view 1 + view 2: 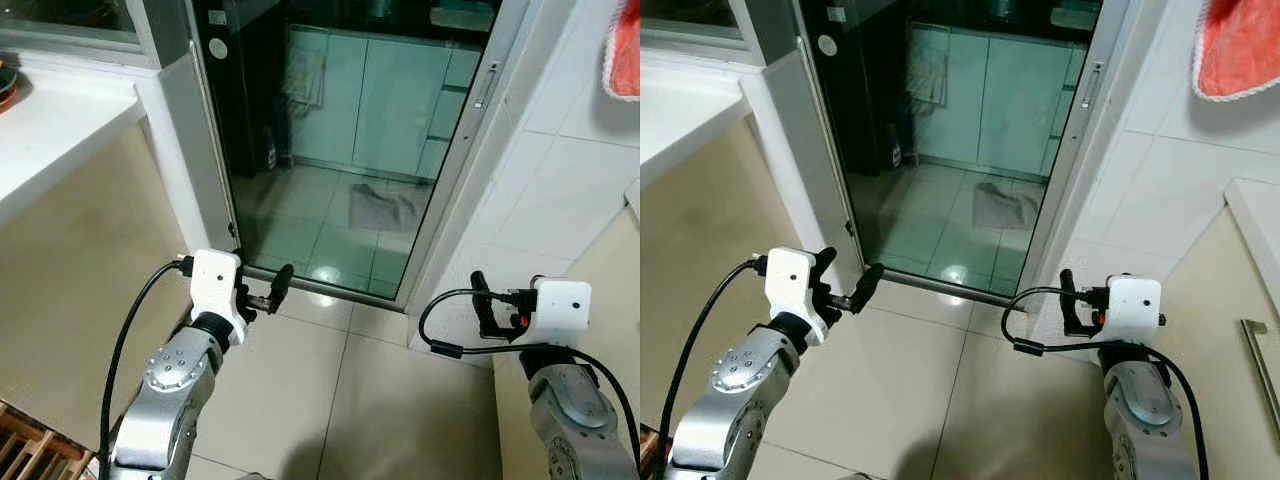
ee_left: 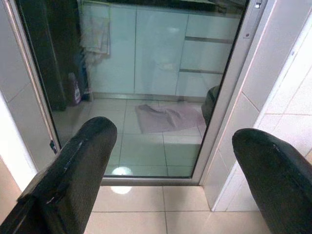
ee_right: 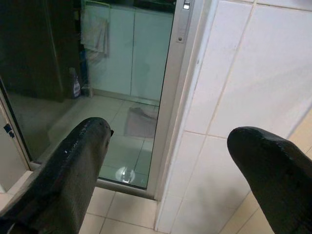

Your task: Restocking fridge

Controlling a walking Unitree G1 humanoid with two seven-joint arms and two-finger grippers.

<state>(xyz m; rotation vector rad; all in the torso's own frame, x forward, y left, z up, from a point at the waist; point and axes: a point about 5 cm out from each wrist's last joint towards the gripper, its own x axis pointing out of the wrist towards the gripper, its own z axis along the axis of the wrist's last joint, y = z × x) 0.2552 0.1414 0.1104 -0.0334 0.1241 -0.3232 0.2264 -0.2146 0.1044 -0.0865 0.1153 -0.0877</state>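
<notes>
While facing a glass door (image 1: 340, 150), 2 empty grippers, left (image 1: 262, 290) and right (image 1: 484, 300), fingers apart.

A tall, dark, flat-fronted unit (image 2: 48, 53) is standing upright behind the aluminium-framed glass sliding door (image 1: 345, 190), at about eleven o'clock from the robot. Whether it is the fridge cannot be told. A small bottle (image 2: 74, 90) is sitting on the pale tiled floor just beside its base.
</notes>
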